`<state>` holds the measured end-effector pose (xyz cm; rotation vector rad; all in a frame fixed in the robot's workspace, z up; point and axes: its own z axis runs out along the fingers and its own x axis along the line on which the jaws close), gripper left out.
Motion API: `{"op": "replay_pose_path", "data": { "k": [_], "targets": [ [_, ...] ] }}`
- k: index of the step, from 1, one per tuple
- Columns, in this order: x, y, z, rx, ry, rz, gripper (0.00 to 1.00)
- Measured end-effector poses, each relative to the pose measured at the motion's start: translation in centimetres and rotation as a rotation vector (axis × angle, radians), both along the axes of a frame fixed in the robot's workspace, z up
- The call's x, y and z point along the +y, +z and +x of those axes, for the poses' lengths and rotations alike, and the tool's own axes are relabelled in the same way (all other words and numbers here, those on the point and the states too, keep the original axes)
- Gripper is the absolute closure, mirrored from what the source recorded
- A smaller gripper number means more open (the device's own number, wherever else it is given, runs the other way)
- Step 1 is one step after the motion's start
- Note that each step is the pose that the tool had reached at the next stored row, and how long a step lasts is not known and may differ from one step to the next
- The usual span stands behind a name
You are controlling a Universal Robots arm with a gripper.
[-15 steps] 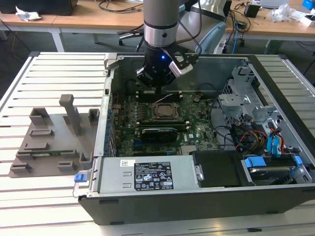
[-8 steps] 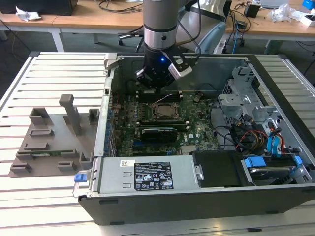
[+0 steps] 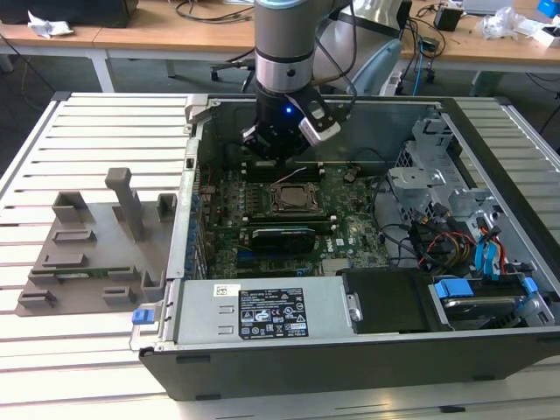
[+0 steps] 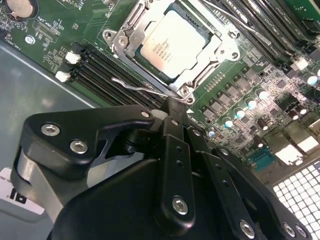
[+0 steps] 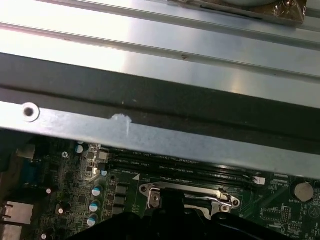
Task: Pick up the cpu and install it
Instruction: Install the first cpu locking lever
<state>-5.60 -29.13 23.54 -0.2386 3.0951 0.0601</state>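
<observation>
On the exterior view's left, the grey fixture tray (image 3: 92, 249) lay on the slatted table (image 3: 52, 140), well apart from me. I hung inside the open computer case (image 3: 350, 350), close to its far wall, hemmed by the drive cage (image 3: 437, 175) toward the right. My gripper (image 4: 172, 107) hovered just beside the socket frame (image 4: 125, 35), fingers drawn together on nothing. The cpu (image 4: 172, 42) sat flat in that frame on the motherboard (image 4: 60, 25), square, without a long axis, its edges aligned with the frame's.

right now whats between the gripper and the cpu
In the second wrist view, a thin wire lever and the socket frame's edge lie between gripper and cpu.
</observation>
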Motion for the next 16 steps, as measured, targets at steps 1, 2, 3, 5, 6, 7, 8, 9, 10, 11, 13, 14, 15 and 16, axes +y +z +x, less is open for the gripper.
{"op": "replay_pose_path", "data": {
  "k": [1, 2, 3, 5, 6, 7, 8, 9, 10, 11, 13, 14, 15, 16],
  "targets": [
    [0.00, -0.06, 0.00, 0.0000, 0.000, 0.0000, 0.89],
    [0.00, -0.11, 0.00, 0.0000, 0.000, 0.0000, 0.89],
    [0.00, -0.17, 0.00, 0.0000, 0.000, 0.0001, 0.89],
    [0.00, -0.36, 0.00, 0.0000, 0.000, 0.0001, 0.89],
    [0.00, -0.47, 0.00, 0.0000, 0.000, 0.0001, 0.89],
    [0.00, -0.56, 0.00, 0.0001, 0.000, 0.0000, 0.89],
    [0.00, -0.68, 0.00, 0.0001, 0.000, 0.0000, 0.89],
    [0.00, -0.89, 0.00, 0.0001, 0.000, 0.0000, 0.89],
    [0.00, -1.08, 0.00, 0.0000, 0.000, 0.0001, 0.89],
    [0.01, -1.36, 0.00, 0.0000, 0.000, 0.0002, 0.89],
    [0.03, -1.76, 0.00, -0.0001, 0.000, 0.0001, 0.89],
    [0.07, -1.92, 0.00, 0.0000, 0.000, 0.0006, 0.89],
    [0.08, -1.93, -0.01, 0.0002, 0.000, 0.0012, 0.89],
    [0.09, -1.94, -0.06, 0.0001, 0.000, 0.0028, 0.89]
  ]
}}
